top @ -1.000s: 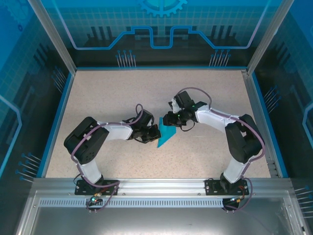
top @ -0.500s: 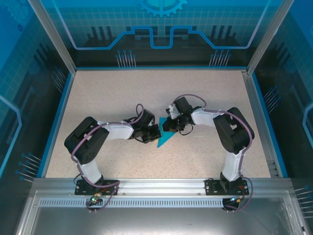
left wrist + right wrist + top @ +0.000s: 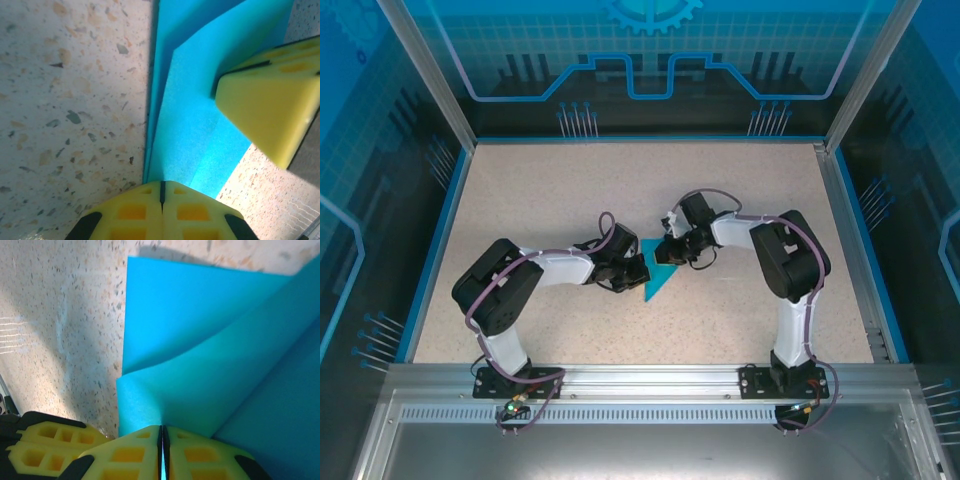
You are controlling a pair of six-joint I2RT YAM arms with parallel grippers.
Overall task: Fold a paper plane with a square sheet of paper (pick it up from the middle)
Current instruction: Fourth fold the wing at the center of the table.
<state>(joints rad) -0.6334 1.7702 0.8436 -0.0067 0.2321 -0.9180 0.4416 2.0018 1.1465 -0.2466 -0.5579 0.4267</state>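
Speckled beige worktop (image 3: pixel 540 200) inside blue-panelled walls (image 3: pixel 650 60) carries a partly folded teal-blue sheet of thin paper (image 3: pixel 658 278) near its middle, a pointed shape with its tip toward 7 o'clock. My left hand (image 3: pixel 636 272) sits at the sheet's 9 o'clock edge, its jaws fully together and its tips at the paper's border; whether any paper is caught between them I cannot tell. My right hand (image 3: pixel 667 252) is at the sheet's 12 o'clock corner, closing on a raised flap that curls up off the lower layer into the seam between its yellow fingers (image 3: pixel 125 455)
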